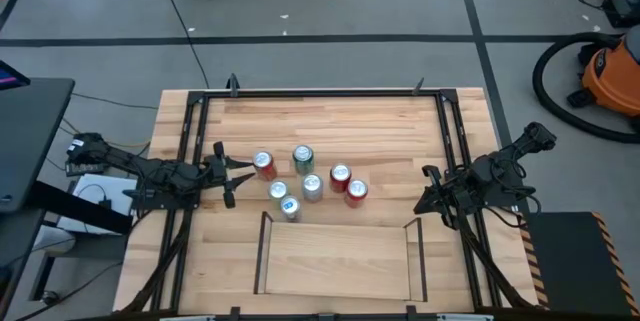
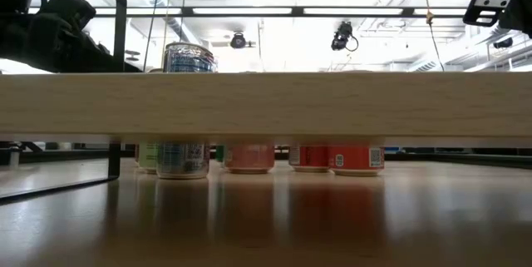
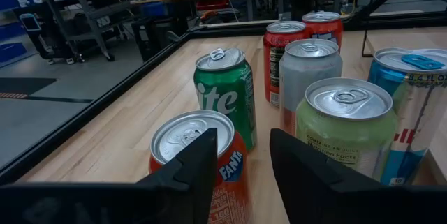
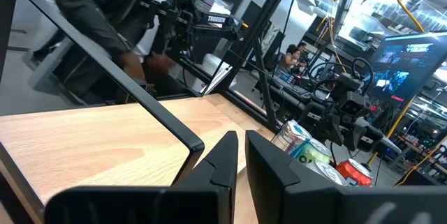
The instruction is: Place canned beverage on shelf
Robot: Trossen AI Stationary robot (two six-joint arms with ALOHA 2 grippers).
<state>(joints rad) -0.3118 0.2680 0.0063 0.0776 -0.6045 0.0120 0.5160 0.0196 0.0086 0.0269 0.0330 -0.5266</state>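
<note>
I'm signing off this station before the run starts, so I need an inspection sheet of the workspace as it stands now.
Surface: light-wood tabletop inside a black frame, bare apart from the items below.
Job's things: shelf at the near edge, nothing on it; seven cans upright in a cluster, among them an orange Fanta can, a green Sprite can, two red cans and a blue-tabbed can.
Clutter: nothing seen.
Grippers: left claw part open, beside the Fanta can, holding nothing; right claw shut, at the table's right edge, clear of the cans.
Cables: black cable trailing across the floor.
Surroundings: orange shop vacuum with hose on the floor.
</note>
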